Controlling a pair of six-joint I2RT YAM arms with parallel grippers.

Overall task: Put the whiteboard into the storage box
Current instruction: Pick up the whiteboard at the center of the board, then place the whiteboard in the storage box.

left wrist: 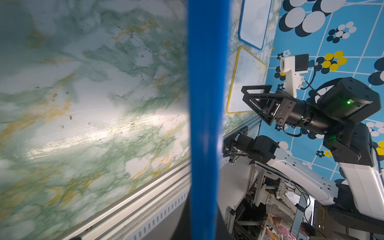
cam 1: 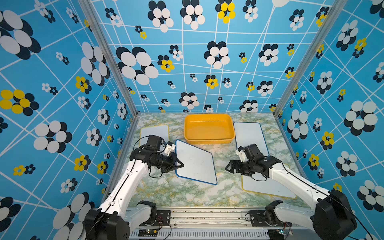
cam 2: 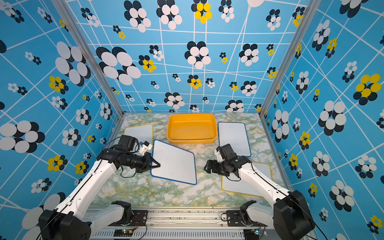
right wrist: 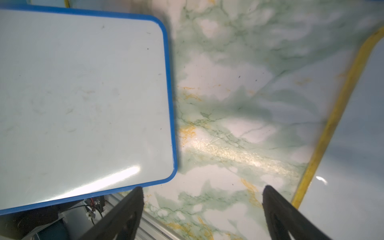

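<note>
The left claw (cam 1: 180,165) pinches the blue-rimmed whiteboard (cam 1: 195,164) by its left edge, the storage box (cam 1: 208,141) lying just beyond toward the back, while the right claw (right wrist: 203,189) gapes wide, empty.

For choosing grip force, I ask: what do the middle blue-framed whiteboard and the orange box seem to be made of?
Blue-framed whiteboard: glossy white coated face, shown by the bright glare; core unclear. Its frame looks like smooth plastic. Storage box: probably moulded plastic, semi-glossy, given rounded corners and soft highlights.
</note>
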